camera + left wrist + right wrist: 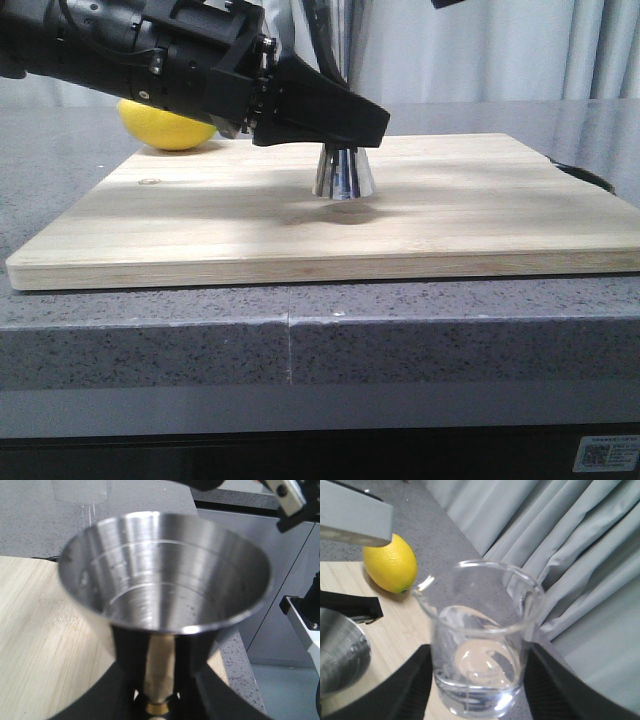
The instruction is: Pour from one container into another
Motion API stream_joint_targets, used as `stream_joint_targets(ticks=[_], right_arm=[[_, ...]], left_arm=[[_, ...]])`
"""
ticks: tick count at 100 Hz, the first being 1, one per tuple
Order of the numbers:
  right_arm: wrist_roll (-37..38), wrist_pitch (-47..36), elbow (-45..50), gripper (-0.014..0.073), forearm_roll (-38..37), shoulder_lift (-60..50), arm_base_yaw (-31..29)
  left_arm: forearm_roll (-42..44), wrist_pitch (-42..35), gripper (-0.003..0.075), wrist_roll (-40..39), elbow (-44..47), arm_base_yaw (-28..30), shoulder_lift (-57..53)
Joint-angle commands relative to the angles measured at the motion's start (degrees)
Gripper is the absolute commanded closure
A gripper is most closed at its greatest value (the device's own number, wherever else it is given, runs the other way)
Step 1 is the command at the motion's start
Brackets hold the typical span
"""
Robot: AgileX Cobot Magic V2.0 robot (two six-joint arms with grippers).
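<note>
My left fingers (335, 125) clamp the jigger (343, 175) at its narrow gold waist, so it is held upright just above the board (420, 225), long axis vertical, wide mouth up. From my left wrist I look down into its shiny steel cone, ringed inside with faint lines, my black fingers on either side below the cup. My right fingers (477, 680) grip the beaker (479, 640) between them, upright, mouth up; it is clear glass with a pouring lip and holds a little clear liquid at the bottom. The pale wooden board lies on the speckled grey bench (150, 335). A smooth yellow lemon (165, 128) sits at the board's far left edge.
</note>
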Motion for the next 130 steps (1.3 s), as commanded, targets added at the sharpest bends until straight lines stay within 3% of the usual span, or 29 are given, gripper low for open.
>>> stream_joint_targets(ticks=[1,36,130], right_arm=[[0.0,-3.1,-2.1,0.0275,-0.3,-1.7,-0.1],[0.0,-1.1,-2.1,0.0275,-2.8,-1.7,2.8],[0.0,1.4,-2.1,0.0275,-8.6,-1.8,2.8]], left_arm=[[-3.9,6.2,0.0731,0.0,-1.6,-0.5,-3.4],[-3.9,6.1,0.0731,0.0,-1.6,-0.5,-3.4],[-3.9,6.2,0.0731,0.0,-1.6,-0.5,-3.4]])
